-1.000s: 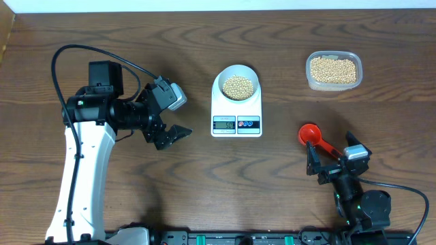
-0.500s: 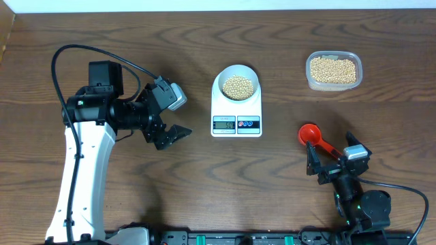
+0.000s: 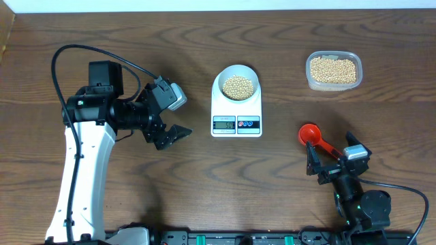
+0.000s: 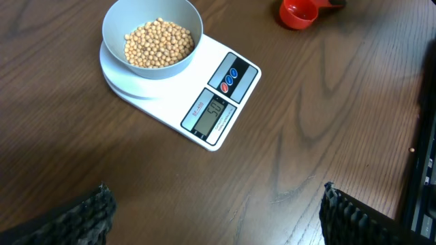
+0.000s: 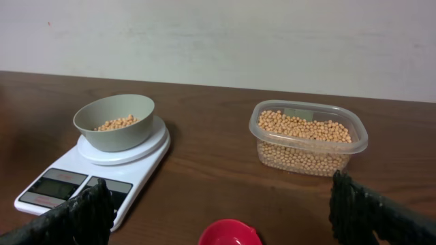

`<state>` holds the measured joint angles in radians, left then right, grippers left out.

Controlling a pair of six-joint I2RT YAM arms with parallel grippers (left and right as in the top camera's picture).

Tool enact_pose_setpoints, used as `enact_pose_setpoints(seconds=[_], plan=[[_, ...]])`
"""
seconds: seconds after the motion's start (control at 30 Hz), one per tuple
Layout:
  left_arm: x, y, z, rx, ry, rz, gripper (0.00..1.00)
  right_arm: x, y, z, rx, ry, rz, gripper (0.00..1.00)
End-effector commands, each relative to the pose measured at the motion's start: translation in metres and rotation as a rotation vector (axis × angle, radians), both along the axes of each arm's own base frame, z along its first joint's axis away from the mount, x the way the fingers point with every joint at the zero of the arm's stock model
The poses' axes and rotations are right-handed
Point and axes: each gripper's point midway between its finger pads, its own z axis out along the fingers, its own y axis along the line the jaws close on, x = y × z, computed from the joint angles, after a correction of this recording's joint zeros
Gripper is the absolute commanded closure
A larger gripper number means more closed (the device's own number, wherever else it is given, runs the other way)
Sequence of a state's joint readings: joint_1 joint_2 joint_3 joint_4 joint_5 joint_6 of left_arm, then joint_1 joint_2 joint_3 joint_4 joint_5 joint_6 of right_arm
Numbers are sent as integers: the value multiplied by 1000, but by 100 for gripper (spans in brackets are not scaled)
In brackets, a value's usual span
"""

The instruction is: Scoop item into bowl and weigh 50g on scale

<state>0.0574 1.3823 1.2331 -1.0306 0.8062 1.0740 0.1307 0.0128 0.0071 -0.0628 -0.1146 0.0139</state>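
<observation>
1. Fingers of your right gripper (image 3: 330,155) are standing wide apart and empty. The red plastic scoop (image 3: 310,133) is lying just ahead of them, but well below, so any forward creep is passing over it.
2. Your left gripper (image 3: 172,136) is hanging spread and empty too, left of the flat white digital scale (image 3: 236,124). Brushing the scale is risking a spoiled reading.
3. The small round tan beans (image 3: 238,86) are sitting heaped, dry and loose, in the pale round bowl (image 3: 219,82) on the scale. More are filling the clear plastic tub (image 3: 333,87) farther right.

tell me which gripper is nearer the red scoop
Right. The right gripper sits by the handle of the red scoop; the left gripper is beyond the scale.
</observation>
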Motion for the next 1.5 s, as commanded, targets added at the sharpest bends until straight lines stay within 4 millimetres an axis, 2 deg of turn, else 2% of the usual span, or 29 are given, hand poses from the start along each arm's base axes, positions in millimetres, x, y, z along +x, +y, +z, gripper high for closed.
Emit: enact_pose_setpoints(seconds=[0.0,1.37,1.47], plan=[[2,0,6,-10,-18,-4,2,0,0,0,-12,-4,0,1],[11,1,12,-2,-80,-1,2,0,0,0,-12,-4,0,1],[11,9,17,7,-86,44,2,0,0,0,-12,-4,0,1]])
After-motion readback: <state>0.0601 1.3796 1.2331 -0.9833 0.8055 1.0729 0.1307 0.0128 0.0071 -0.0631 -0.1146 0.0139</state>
